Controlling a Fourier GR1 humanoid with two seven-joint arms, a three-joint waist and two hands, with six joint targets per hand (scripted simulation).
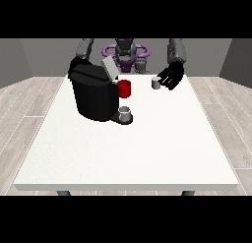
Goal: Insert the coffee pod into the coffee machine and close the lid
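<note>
Spanning the frame's middle: white worktop [128,153]. Standing upper left: black coffee machine [93,94], lid [108,68] raised. Reaching at upper right: hand [171,75], fingers spread, seemingly closing on the small grey coffee pod [156,82] just beside it. Still needing: grasping, carrying left, inserting.

My hand [172,75] at the upper right of the frame looks like matt black plastic. The small pod [156,82] beside it looks like dull grey metal. The coffee machine [94,95] is smooth black plastic with a pale grey lid [110,68]. The table [147,148] is matt white, and the floor [27,106] around it is pale wood planks.
</note>
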